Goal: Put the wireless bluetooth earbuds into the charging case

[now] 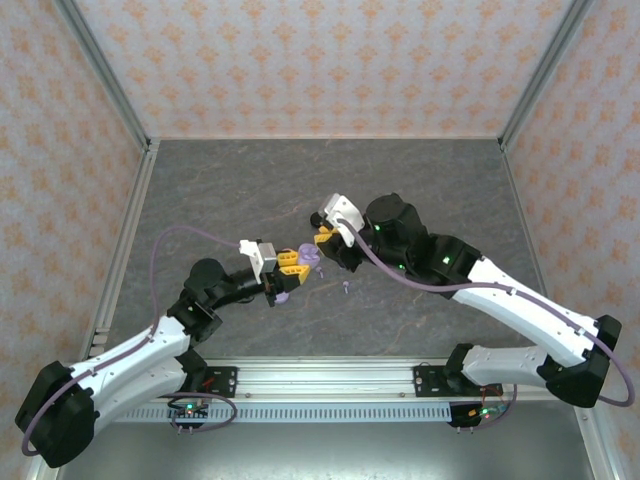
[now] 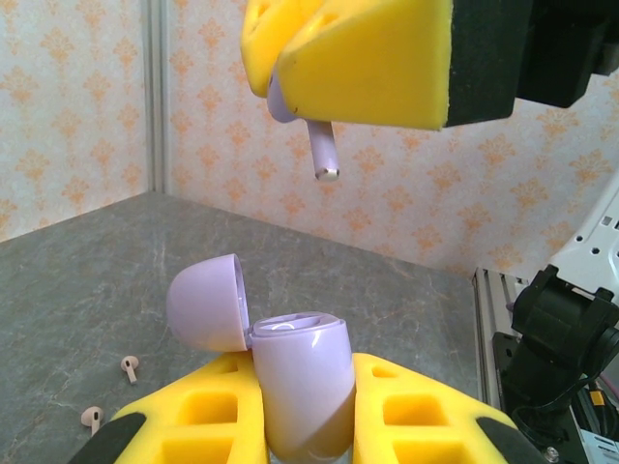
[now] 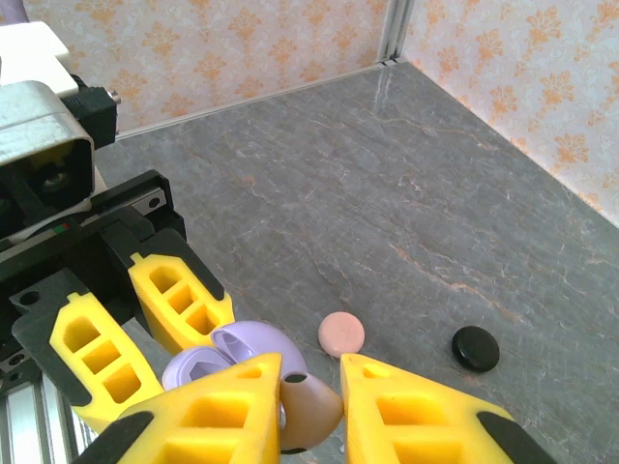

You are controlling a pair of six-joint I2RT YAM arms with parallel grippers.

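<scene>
2 robot arms meet above the middle of a grey, stone-patterned counter (image 3: pixel 406 193). The left claw (image 2: pixel 302 369) is clamped narrow around a lavender charging case (image 2: pixel 290 411), held upright with its lid (image 2: pixel 205 302) flipped open. Directly above the case, and apart from it, the right claw (image 3: pixel 309 387) pinches a lavender earbud (image 2: pixel 325 153) with its stem pointing down. The step in hand looks like seating this bud. Next, the stem must line up over a socket and go down gently (a tilt could jam it on the rim). The sockets inside the case are hidden. 2 pink earbuds (image 2: pixel 129 367) lie on the counter beyond the case. A pink disc (image 3: pixel 341 333) and a black disc (image 3: pixel 476 348) rest nearby; whether they are closed cases is unclear.
</scene>
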